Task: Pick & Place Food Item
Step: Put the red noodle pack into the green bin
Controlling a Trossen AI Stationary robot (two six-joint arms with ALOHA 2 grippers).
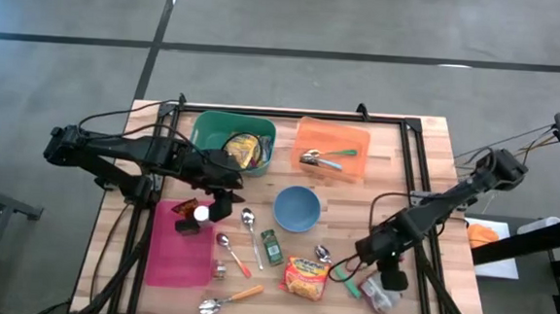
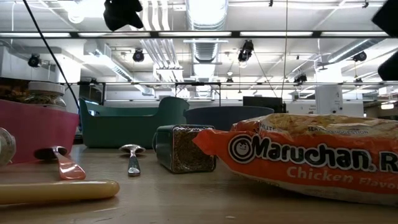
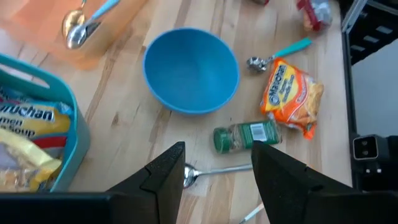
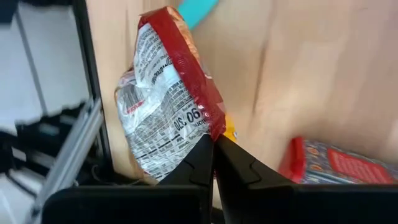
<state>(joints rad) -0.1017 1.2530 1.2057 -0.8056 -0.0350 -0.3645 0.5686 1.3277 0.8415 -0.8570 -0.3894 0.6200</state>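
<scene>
The right gripper [image 4: 213,146] pinches only the red sealed edge of a clear snack packet [image 4: 163,99] at the table's right edge, so the slick film could slip free when lifted.

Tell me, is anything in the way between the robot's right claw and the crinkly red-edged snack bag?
No. The right gripper has shut right on the edge of the red-edged snack packet, at the table's front right corner by the frame. Nothing sits between them.
</scene>
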